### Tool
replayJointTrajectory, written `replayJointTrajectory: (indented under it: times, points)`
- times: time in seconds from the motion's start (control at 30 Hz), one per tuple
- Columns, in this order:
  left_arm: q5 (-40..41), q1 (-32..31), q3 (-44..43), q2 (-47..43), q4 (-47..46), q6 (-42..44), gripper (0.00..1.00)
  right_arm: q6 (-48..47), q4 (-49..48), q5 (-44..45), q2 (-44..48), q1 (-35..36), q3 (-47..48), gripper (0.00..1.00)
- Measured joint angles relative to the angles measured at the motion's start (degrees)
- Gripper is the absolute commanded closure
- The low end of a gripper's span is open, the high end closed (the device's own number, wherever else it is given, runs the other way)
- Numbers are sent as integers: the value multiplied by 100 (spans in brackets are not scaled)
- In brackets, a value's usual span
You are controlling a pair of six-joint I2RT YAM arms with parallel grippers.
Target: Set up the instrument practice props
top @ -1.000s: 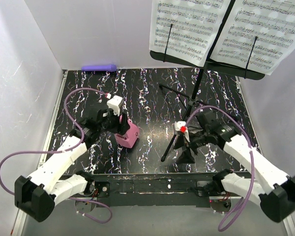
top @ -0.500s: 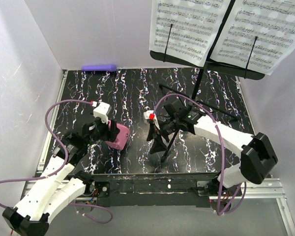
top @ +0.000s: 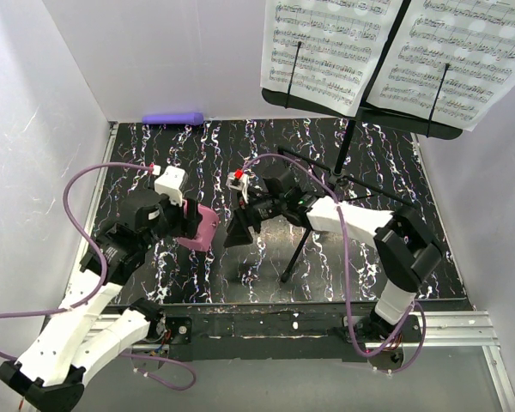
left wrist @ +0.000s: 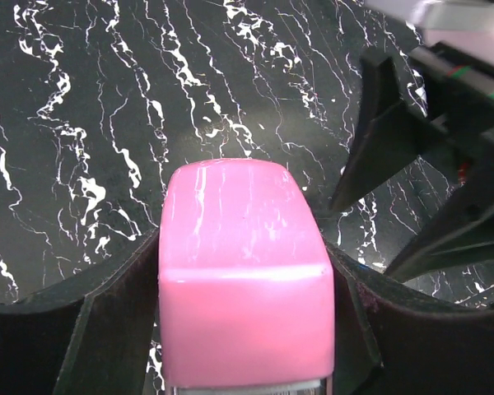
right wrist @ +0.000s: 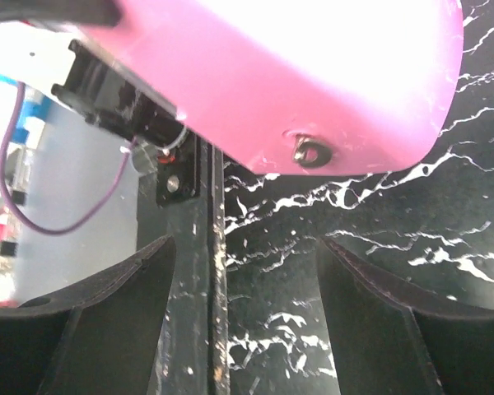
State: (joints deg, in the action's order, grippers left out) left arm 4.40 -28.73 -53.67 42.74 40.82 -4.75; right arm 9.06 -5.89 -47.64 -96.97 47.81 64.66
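Observation:
My left gripper is shut on the pink metronome, whose body fills the space between the fingers in the left wrist view. My right gripper hangs open just right of the metronome, with nothing between its fingers. In the right wrist view the metronome shows above and ahead of the jaws. The black music stand rises at the right rear on tripod legs. Two white sheet-music pages rest on its desk.
A purple cylinder lies against the back wall at the left. White walls close in the black marbled table on three sides. The stand's legs spread close behind my right forearm.
My right arm swung left from the stand's legs to a spot beside the metronome, its jaws narrowing slightly. My left arm drew the metronome a little leftward.

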Motion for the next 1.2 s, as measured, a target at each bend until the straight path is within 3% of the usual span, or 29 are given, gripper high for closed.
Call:
replayJointTrajectory:
  times: [0.13,0.33,0.43,0.7,1.2]
  points:
    - [431,-321,-378,247,289,-4,100,1027,-748,0,-317,105,44,24]
    - [1775,-1587,-944,968,903,24,100,2140,-1716,-94,-573,129,42,24]
    - [2205,-1888,-1102,1281,1097,22,100,2494,-2065,-105,-656,127,35,23]
    - [2782,-2022,-1355,1438,1423,28,100,3088,-2603,-114,-887,118,-72,23]
    - [2669,-2052,-1517,1436,1467,-177,100,3838,-3379,-205,-1169,118,-70,25]
